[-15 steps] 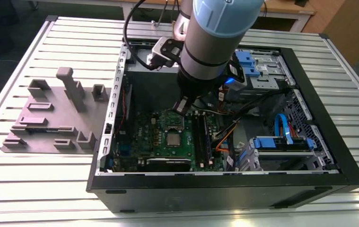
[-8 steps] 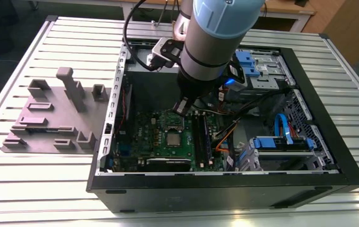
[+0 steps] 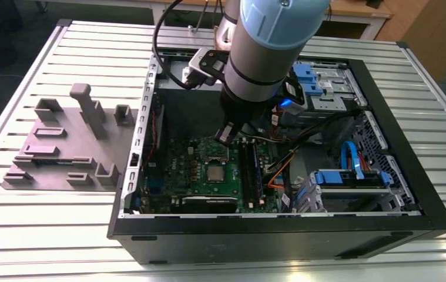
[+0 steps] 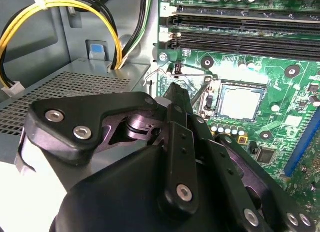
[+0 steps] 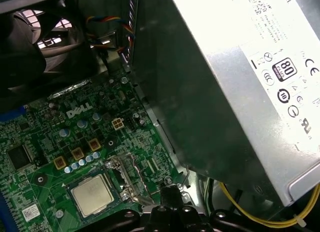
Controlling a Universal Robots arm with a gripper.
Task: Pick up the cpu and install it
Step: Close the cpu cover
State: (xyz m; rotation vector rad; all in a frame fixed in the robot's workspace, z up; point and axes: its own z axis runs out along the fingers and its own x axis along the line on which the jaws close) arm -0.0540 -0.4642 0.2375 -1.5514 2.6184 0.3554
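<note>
Black linkage of my gripper [image 4: 175,99] crowds the second wrist view, its tip poised just above the green motherboard [image 4: 280,91]. Its jaws are fully shut, and I see nothing held between them. Just ahead of the tip, the cpu [image 5: 92,194] lies flat in its socket; both wrist views and the exterior view show its silver top seated square. Between tip and chip, the socket frame [image 5: 131,179] stands hinged open with its wire lever [image 4: 159,71] raised. To one side of the hand looms the grey power-supply box [image 5: 235,86], yellow cables [image 4: 60,11] trailing from it. Risks, in my judgement: the tip snagging the raised lever or frame, a descent off-centre pressing the chip askew onto the socket contacts, or the wrist brushing the cables.
</note>
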